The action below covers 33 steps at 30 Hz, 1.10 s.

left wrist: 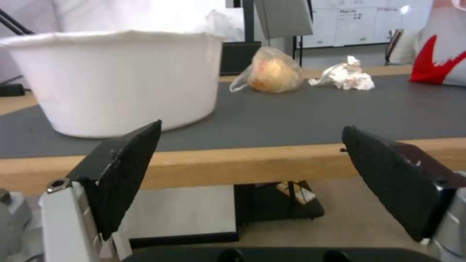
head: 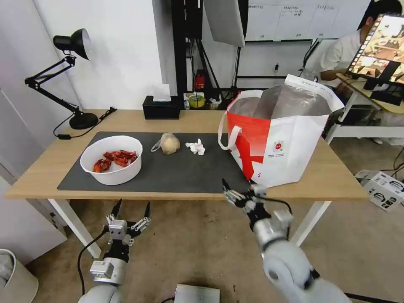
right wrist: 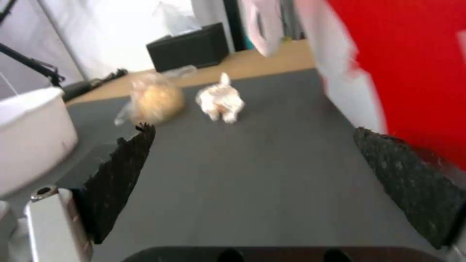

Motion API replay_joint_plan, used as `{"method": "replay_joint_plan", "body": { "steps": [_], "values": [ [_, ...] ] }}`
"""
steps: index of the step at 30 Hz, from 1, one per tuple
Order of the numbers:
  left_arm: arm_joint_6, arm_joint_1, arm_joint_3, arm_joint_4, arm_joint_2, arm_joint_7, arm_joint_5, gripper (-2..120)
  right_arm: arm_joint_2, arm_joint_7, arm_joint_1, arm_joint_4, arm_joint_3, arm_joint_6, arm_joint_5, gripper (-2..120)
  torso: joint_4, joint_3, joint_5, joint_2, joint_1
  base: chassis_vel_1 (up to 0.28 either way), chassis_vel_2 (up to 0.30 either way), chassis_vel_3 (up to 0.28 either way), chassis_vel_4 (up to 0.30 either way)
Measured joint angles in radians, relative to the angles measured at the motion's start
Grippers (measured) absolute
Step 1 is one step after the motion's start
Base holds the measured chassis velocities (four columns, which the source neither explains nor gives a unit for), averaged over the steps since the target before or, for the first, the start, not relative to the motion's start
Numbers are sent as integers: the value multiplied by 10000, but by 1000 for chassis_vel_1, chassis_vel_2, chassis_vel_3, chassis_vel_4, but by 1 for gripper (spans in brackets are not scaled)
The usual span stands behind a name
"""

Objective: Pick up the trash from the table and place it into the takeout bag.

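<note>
On the table (head: pixel 324 170), a dark grey mat (head: pixel 189 172) carries the trash: a white bowl (head: pixel 111 168) of red crayfish shells (head: pixel 115 158), a knotted clear bag with a beige lump (head: pixel 168 144) and a crumpled tissue (head: pixel 196 147). The takeout bag (head: pixel 280 139) stands open at the mat's right end, showing its foil lining. My left gripper (head: pixel 132 204) hangs open below the table's front edge, facing the bowl (left wrist: pixel 116 80). My right gripper (head: pixel 237 190) is open at the front edge beside the takeout bag (right wrist: pixel 407 65), pointing toward the tissue (right wrist: pixel 221 100) and knotted bag (right wrist: pixel 155 98).
A black desk lamp (head: pixel 71 80) stands at the table's back left and a black tissue box (head: pixel 161 107) at the back centre. A desk with a monitor (head: pixel 378 46) is beyond the bag. A cardboard box (head: pixel 385 188) lies on the floor at right.
</note>
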Motion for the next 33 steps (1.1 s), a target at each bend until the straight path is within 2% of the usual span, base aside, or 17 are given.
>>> {"method": "replay_joint_plan", "body": {
  "steps": [6, 12, 16, 21, 33],
  "values": [
    [5, 18, -144, -15, 0, -5, -2, 100, 168, 271, 1554, -939, -916, -61, 412, 100, 0, 0, -3, 0, 0, 0, 0, 0, 0],
    [-18, 96, -295, -58, 17, -6, -23, 100, 751, 964, 3521, -2742, -2081, -86, 368, 100, 0, 0, -3, 0, 0, 0, 0, 0, 0],
    [-27, 108, -331, -66, 16, -6, -31, 100, 918, 1061, 3929, -3191, -2264, -86, 302, 100, 0, -1, -4, 0, 0, 0, 0, 0, 0],
    [-41, 102, -377, -89, -21, -6, -59, 100, 1587, 1313, 5063, -4739, -2960, -85, 176, 100, 0, 0, -3, 0, 0, 0, 0, 0, 0],
    [-183, 40, -481, -66, -76, -8, -122, 100, 2618, 1463, 6310, -7194, -3810, 0, 406, 100, -1, -1, -3, -1, 0, 0, 0, 0, 0]
  ]
}}
